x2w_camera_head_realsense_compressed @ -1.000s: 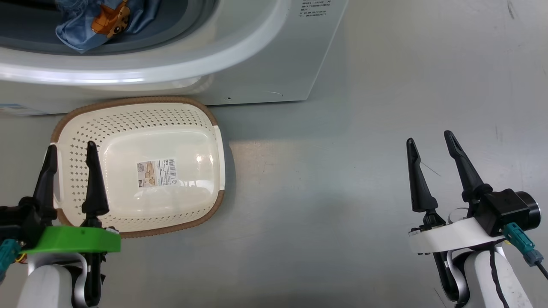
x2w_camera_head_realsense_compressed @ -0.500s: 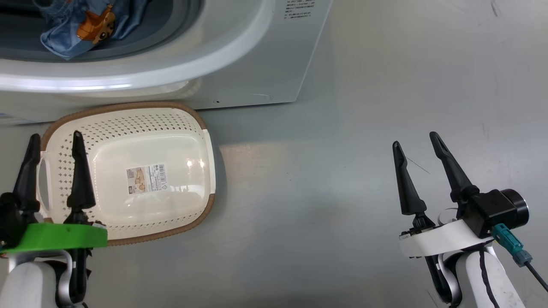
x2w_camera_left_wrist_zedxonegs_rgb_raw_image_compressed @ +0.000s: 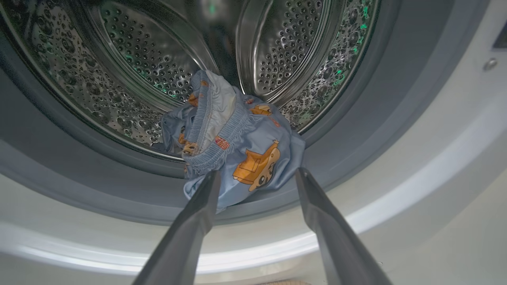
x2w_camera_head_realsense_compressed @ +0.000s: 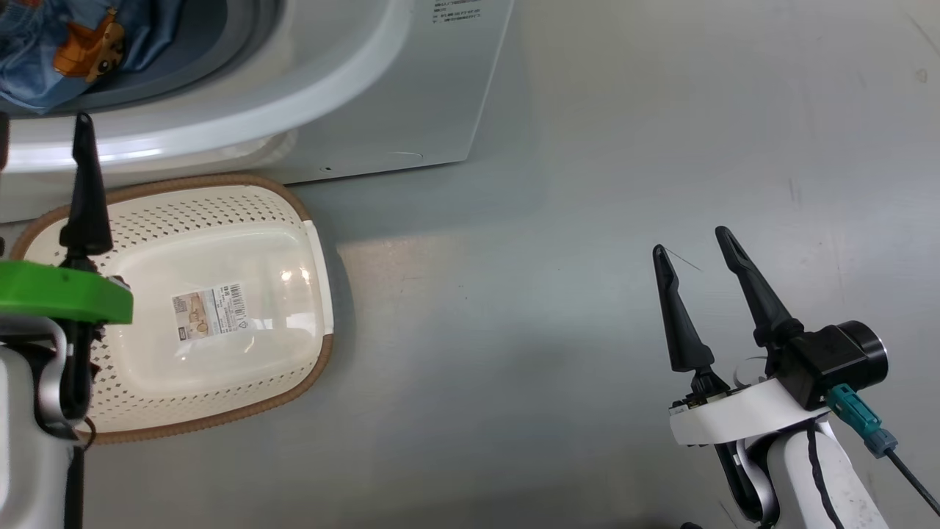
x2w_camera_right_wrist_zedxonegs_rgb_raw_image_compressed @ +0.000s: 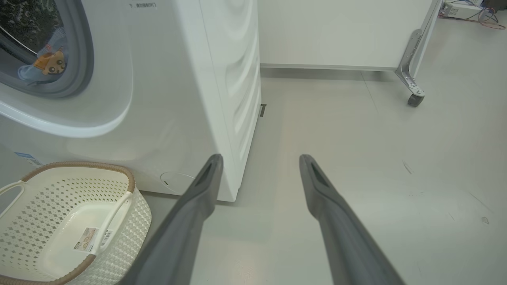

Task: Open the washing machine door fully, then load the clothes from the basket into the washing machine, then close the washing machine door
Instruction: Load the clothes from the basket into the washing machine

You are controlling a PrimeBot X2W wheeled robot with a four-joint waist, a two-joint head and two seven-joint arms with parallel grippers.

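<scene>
The left jaws, wide, have risen from the empty basket (x2w_camera_head_realsense_compressed: 183, 220) toward clothes (x2w_camera_left_wrist_zedxonegs_rgb_raw_image_compressed: 253, 158) overhanging the gasket (x2w_camera_left_wrist_zedxonegs_rgb_raw_image_compressed: 119, 186), likely to push them in; right jaws wide.

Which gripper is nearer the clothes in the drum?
Left. The left gripper hovers open just before the clothes; the right gripper is over the floor, well aside.

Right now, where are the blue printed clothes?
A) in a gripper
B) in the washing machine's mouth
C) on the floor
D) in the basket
B: the clothes lie in the mouth of the washing machine, while the basket holds no cloth.
</scene>
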